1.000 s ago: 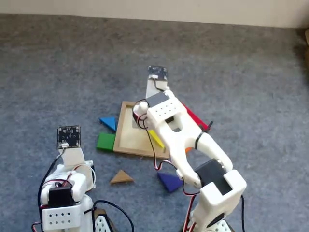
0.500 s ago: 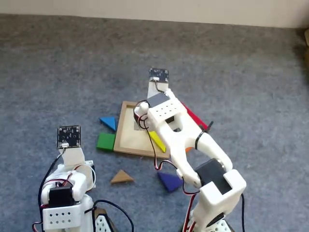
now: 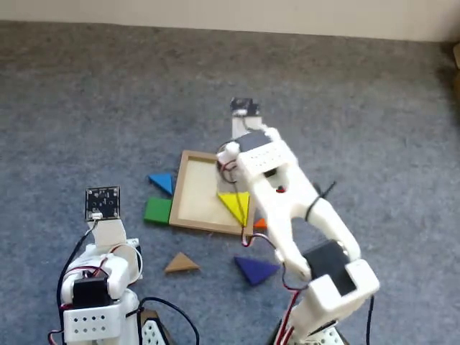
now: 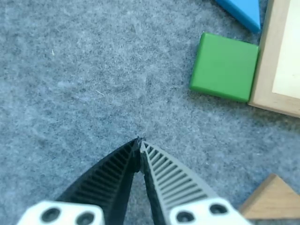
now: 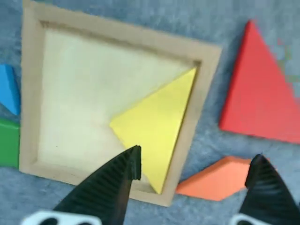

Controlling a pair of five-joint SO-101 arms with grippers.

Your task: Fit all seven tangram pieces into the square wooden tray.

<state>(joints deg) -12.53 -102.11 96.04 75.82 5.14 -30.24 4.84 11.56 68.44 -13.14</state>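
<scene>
Grey carpet surface: my R fingers, spread, flank orange parallelogram just outside tray, long axis finger-to-finger; L fingers pressed together, farther off.

A triangle is lying inside the tray, along its right wall. A square piece is sitting just left of the tray, and a parallelogram is lying beside its front right corner.

in the high view the right arm covers the tray's right edge & most of the orange piece; the right wrist pic's edges cut off the blue triangle, green sq & red triangle.
</scene>
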